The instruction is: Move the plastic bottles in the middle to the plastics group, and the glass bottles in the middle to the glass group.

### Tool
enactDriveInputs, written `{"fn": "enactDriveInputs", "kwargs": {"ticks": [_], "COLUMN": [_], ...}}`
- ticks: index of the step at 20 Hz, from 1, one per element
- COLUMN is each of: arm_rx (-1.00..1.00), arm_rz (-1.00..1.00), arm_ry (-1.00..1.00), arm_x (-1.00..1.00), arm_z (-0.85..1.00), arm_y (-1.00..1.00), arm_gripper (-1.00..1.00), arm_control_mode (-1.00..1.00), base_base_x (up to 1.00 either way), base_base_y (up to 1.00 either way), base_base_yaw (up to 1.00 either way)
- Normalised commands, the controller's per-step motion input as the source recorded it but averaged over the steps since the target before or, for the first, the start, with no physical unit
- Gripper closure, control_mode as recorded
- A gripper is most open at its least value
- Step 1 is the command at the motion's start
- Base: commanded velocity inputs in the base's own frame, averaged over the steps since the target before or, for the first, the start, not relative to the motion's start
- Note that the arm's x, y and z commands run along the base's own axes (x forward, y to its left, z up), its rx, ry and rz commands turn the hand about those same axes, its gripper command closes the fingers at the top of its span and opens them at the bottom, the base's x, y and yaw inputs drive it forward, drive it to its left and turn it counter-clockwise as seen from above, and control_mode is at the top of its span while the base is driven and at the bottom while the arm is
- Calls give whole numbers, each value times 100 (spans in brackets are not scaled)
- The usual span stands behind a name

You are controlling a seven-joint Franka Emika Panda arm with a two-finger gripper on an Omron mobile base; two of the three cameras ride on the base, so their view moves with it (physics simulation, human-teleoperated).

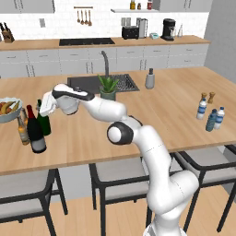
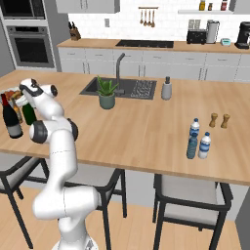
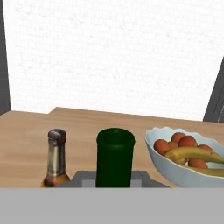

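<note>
Where my gripper [image 1: 46,109] clamps the green wine bottle [image 1: 44,123] at frame left, amber bottle [image 3: 56,158], black wine bottle [image 1: 35,132], fruit bowl [image 3: 162,158] crowd it, counter edge [image 1: 92,161] near.

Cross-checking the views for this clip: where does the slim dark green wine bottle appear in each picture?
Left base view: green wine bottle at far left, standing on the counter, just under the gripper.
Right base view: far left, neck hidden by the gripper; dark body shows.
Hand view: bottom centre, its neck seen close up.
Shared landmark: the white fruit bowl next to it.
</note>
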Motion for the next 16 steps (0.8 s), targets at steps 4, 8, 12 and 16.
{"fn": "enactDriveInputs", "kwargs": {"ticks": [4,8,12,16], "arm_rx": [7,1,0,0], "arm_rz": [0,0,0,0], "arm_ry": [0,0,0,0], "arm_x": [0,0,0,0], "arm_z": [-9,-16,0,0], "arm_y": [0,0,0,0], "arm_gripper": [100,100,100,100], "arm_control_mode": [-100,-100,-100,-100], "base_base_x": [0,0,0,0], "base_base_y": [0,0,0,0], "base_base_yaw": [0,0,0,0]}}
